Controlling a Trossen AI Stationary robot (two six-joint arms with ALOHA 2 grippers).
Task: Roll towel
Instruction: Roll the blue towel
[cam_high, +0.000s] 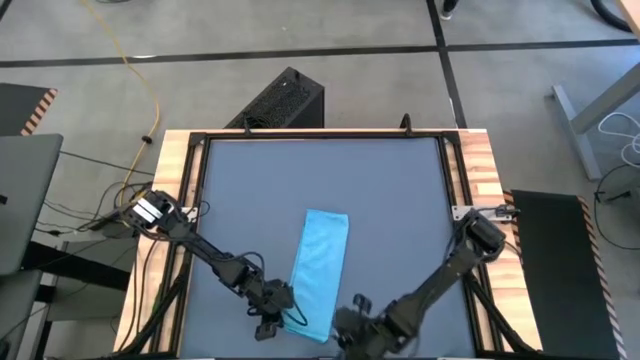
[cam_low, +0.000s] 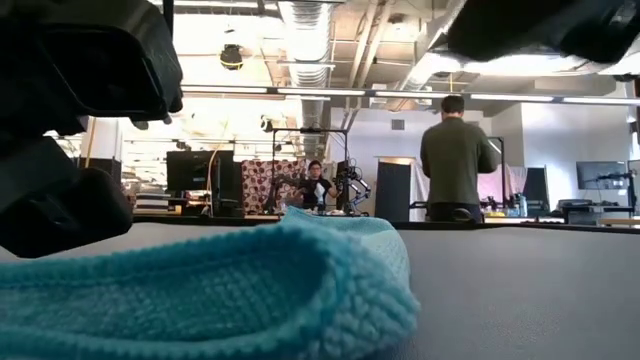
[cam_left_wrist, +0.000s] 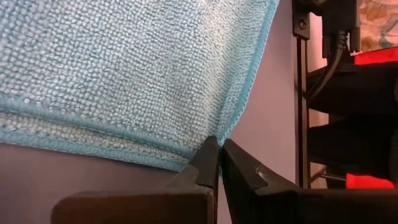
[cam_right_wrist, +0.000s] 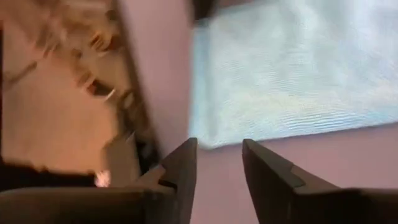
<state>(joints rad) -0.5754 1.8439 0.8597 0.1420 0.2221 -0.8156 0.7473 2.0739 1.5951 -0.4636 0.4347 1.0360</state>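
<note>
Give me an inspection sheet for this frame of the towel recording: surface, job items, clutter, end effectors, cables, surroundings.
Surface: dark grey tabletop in a wooden frame; bare apart from the towel.
Job items: light blue towel lying flat as a long strip near the front edge, not yet rolled.
Clutter: nothing seen on the table.
End effectors: left end effector shut at the towel's near corner; whether it pinches cloth cannot be told. Right end effector open, at the towel's near edge.
Cables: yellow cable on the floor; dark cables by the left arm's base.
Surroundings: black box behind the table; two people in the room beyond.
</note>
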